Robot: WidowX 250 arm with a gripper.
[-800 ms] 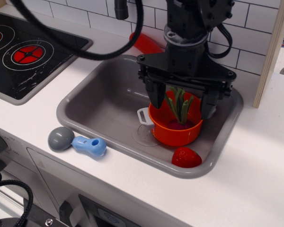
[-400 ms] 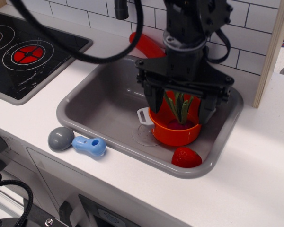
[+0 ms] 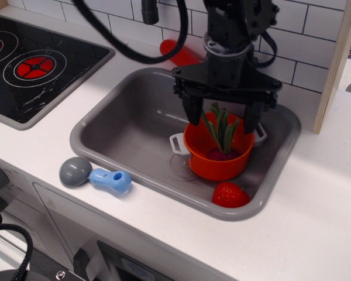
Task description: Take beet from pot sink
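Note:
The orange pot (image 3: 213, 165) with white side handles stands in the grey sink (image 3: 123, 126), right of the drain mark. The beet (image 3: 222, 153) sits inside it, its purple bulb low in the pot and its green stalks (image 3: 222, 126) standing up. My black gripper (image 3: 222, 123) hangs open right above the pot, one finger on each side of the stalks, fingertips about level with the pot's rim. It holds nothing.
A red strawberry (image 3: 230, 195) lies in the sink's front right corner. A grey-and-blue toy utensil (image 3: 93, 175) lies on the white counter in front of the sink. A red object (image 3: 178, 54) sits behind the sink. The black stove (image 3: 32, 61) is at left. A wooden post (image 3: 336, 64) stands at right.
The gripper has moved down slightly and its fingers have stayed just as wide open. The pot and beet have not moved.

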